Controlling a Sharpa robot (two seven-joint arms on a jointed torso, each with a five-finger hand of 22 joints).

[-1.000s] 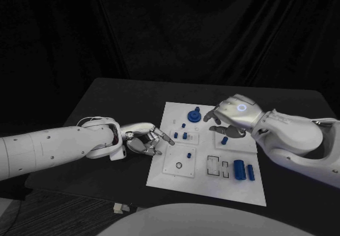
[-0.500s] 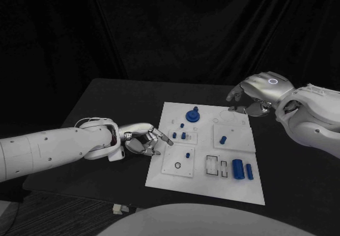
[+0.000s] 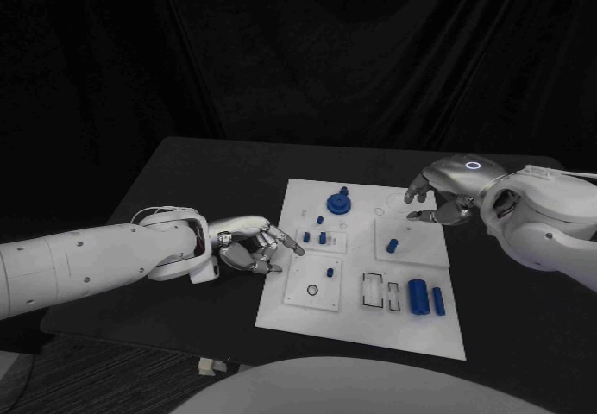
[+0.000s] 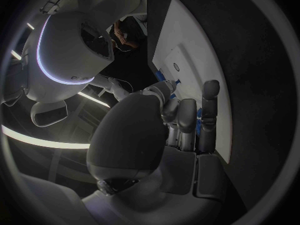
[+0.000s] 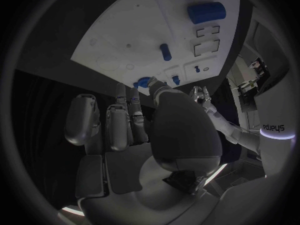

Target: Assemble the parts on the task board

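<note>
Black table (image 3: 199, 172) — white task board (image 3: 361, 323) — "sharpa" on the arm (image 5: 275, 127).

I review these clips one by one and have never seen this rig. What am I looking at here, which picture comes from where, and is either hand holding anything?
A two-armed robot works at a black table. One picture looks down from its head; the two round ones come from cameras at each wrist, behind that hand. The white plate is the task board, carrying small blue parts: a round knob, several small pegs and two cylinders. The left hand hovers at the board's left edge with fingers curled in; the right hand hovers at its far right corner, fingers apart. Neither appears to hold anything.
</note>
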